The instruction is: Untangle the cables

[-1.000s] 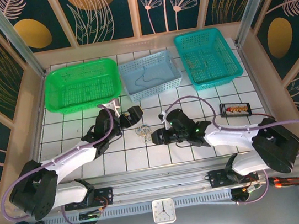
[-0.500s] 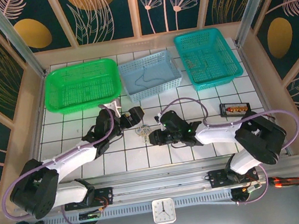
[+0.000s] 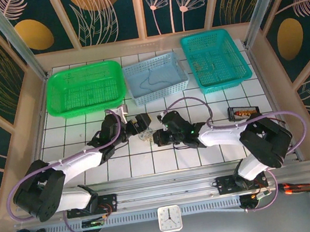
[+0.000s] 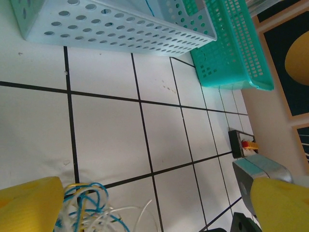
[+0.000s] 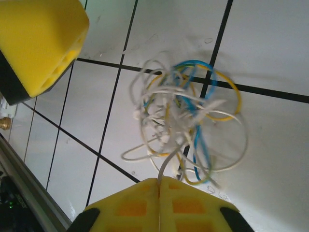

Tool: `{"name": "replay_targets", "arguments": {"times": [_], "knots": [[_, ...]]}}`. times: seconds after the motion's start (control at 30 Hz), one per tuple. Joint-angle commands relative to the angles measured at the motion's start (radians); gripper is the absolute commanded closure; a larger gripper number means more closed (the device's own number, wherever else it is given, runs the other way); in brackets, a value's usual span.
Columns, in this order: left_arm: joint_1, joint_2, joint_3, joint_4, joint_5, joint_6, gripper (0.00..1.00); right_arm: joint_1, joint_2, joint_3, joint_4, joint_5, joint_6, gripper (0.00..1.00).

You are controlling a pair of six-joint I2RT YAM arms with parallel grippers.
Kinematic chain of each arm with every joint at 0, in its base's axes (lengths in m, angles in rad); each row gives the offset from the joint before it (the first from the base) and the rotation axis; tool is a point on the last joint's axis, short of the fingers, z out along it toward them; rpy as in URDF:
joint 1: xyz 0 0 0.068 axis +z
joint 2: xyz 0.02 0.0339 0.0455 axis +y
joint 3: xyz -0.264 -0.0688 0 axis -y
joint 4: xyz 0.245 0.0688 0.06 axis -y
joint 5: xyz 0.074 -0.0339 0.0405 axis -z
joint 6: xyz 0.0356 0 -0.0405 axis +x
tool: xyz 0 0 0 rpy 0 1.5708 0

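The cables (image 5: 186, 121) lie as a small tangle of white, blue and yellow wires on the white tiles, between the two grippers (image 3: 145, 133). My right gripper (image 5: 159, 181) is at the near edge of the tangle, shut on one white wire that runs up from between its yellow fingers. In the top view it sits just right of the tangle (image 3: 156, 137). My left gripper (image 4: 154, 208) stands wide open over the tiles, with the tangle (image 4: 91, 210) beside its left finger (image 4: 29, 205). In the top view it hangs just left of and behind the wires (image 3: 137, 124).
Along the back stand a green basket (image 3: 86, 88), a light blue basket (image 3: 155, 78) with a thin dark wire inside, and a teal basket (image 3: 215, 58). A small black box (image 3: 242, 113) lies on the tiles to the right.
My right gripper has slid left to the tangle and shut on a white wire. The left gripper has edged closer to the tangle and stays open.
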State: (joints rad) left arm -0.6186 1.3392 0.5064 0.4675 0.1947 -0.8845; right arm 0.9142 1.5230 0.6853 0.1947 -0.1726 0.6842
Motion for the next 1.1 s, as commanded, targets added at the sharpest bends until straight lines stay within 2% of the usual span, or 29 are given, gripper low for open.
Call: {"name": "replay_targets", "arguments": {"times": [0.0,0.2,0.47,0.63,0.83,1.07], "knots": [[0.006,0.011,0.009,0.027,0.022,0.007,0.01,-0.021,-0.011,0.035,-0.035,0.015,-0.030,1.00],[0.005,0.007,0.010,0.026,0.020,0.013,0.01,-0.093,-0.127,0.045,-0.072,-0.028,-0.084,1.00],[0.006,0.021,0.011,0.043,0.032,0.020,0.01,-0.228,-0.289,-0.060,0.073,-0.201,-0.080,1.00],[0.006,0.032,0.004,0.055,0.030,0.026,0.02,-0.262,-0.277,-0.139,0.190,-0.263,-0.040,1.00],[0.006,0.053,-0.005,0.070,0.058,0.034,0.14,-0.264,-0.201,-0.184,0.303,-0.292,-0.009,1.00],[0.006,0.059,-0.018,0.120,0.175,0.045,0.27,-0.264,-0.126,-0.201,0.375,-0.317,0.018,1.00]]}}
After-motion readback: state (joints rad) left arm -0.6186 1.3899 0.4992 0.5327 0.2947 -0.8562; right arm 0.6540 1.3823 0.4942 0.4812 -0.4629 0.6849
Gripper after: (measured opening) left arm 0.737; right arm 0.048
